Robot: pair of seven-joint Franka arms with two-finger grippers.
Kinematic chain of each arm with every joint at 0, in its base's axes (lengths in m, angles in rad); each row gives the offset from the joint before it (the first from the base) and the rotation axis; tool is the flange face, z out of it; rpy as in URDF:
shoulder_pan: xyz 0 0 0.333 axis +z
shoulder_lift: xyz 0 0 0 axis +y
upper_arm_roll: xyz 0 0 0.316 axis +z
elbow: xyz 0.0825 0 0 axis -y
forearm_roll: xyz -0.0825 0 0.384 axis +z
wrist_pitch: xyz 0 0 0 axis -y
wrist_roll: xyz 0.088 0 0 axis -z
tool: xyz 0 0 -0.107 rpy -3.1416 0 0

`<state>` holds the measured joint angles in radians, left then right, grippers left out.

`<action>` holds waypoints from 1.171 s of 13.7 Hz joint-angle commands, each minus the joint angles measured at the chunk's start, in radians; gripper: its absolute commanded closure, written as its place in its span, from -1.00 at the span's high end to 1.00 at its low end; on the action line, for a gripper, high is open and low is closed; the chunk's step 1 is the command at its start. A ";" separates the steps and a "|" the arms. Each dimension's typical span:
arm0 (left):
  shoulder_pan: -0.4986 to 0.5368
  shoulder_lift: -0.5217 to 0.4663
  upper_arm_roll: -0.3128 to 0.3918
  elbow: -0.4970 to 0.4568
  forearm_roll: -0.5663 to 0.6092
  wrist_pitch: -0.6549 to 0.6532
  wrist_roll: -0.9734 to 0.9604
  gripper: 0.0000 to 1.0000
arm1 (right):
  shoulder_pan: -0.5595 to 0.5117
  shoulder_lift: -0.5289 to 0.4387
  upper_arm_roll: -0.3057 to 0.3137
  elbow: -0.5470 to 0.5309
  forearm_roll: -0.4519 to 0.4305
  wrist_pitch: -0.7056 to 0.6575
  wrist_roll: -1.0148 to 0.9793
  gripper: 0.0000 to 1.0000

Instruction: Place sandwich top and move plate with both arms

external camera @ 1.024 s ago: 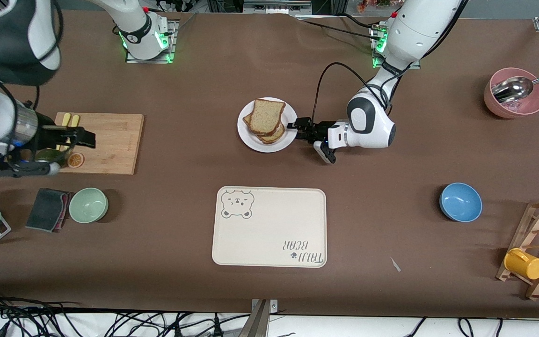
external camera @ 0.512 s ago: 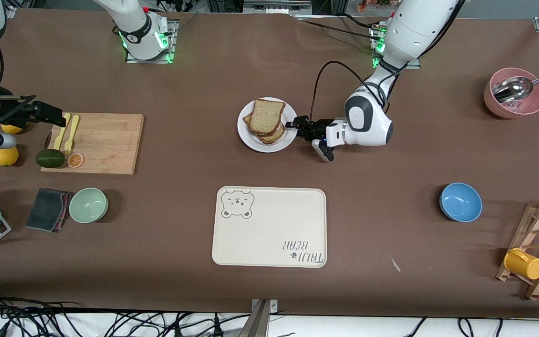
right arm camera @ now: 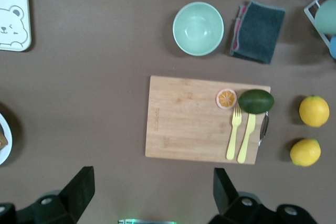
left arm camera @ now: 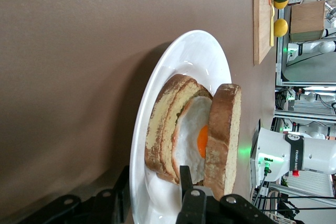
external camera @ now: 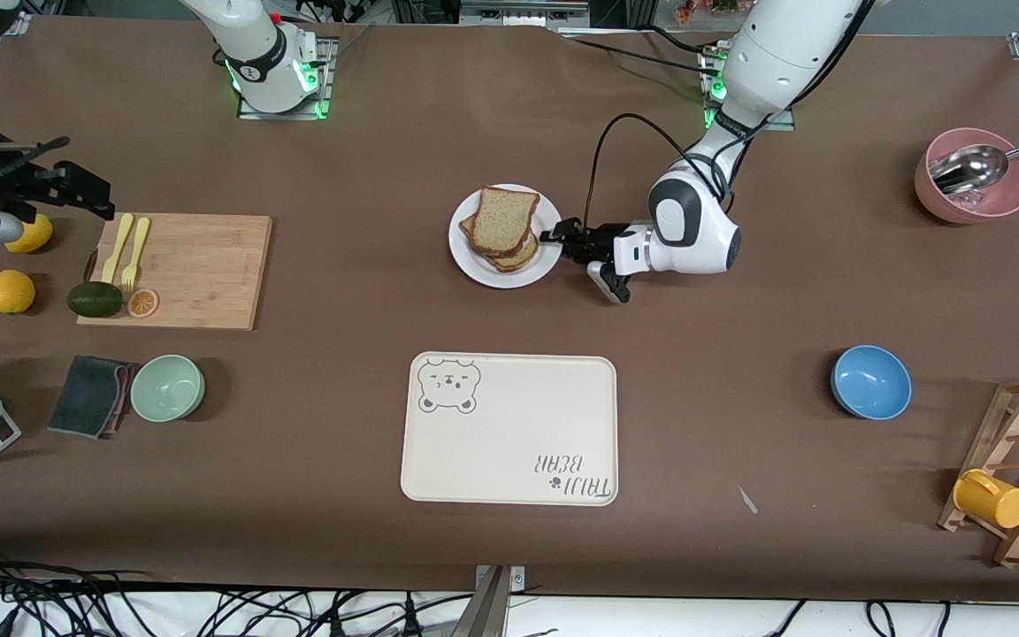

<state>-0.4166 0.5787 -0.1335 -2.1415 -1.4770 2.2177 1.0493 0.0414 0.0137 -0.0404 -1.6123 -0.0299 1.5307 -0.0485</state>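
Note:
The white plate (external camera: 474, 263) stands mid-table with a sandwich on it. The sandwich top (external camera: 502, 218), a light speckled slice, leans on the darker slices. In the left wrist view the plate (left arm camera: 194, 56) is seen edge-on, and the top slice (left arm camera: 223, 135) rests against a fried egg (left arm camera: 191, 129). My left gripper (external camera: 554, 237) is at the plate's rim on the left arm's side, with one finger over the rim and one under it (left arm camera: 152, 179), closing on it. My right gripper (external camera: 76, 190) is open and empty (right arm camera: 152, 192), over the table at the right arm's end.
A cream bear tray (external camera: 509, 429) lies nearer the camera than the plate. A cutting board (external camera: 200, 270) with a fork and a knife, an avocado (external camera: 94, 299) and two lemons lie toward the right arm's end, with a green bowl (external camera: 167, 387). A blue bowl (external camera: 870, 381), a pink bowl (external camera: 974, 177) and a mug rack (external camera: 1005, 478) lie toward the left arm's end.
My right arm has pulled away from over the cutting board toward its end of the table. My left arm has edged slightly toward the plate, and its gripper stays at the rim.

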 commanded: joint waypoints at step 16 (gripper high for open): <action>-0.011 -0.011 0.005 -0.008 -0.052 0.033 0.028 -1.00 | -0.014 -0.014 -0.042 -0.023 0.033 0.031 0.015 1.00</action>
<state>-0.4195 0.5803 -0.1331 -2.1410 -1.4782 2.2392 1.0493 0.0312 0.0156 -0.0891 -1.6181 0.0082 1.5514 -0.0440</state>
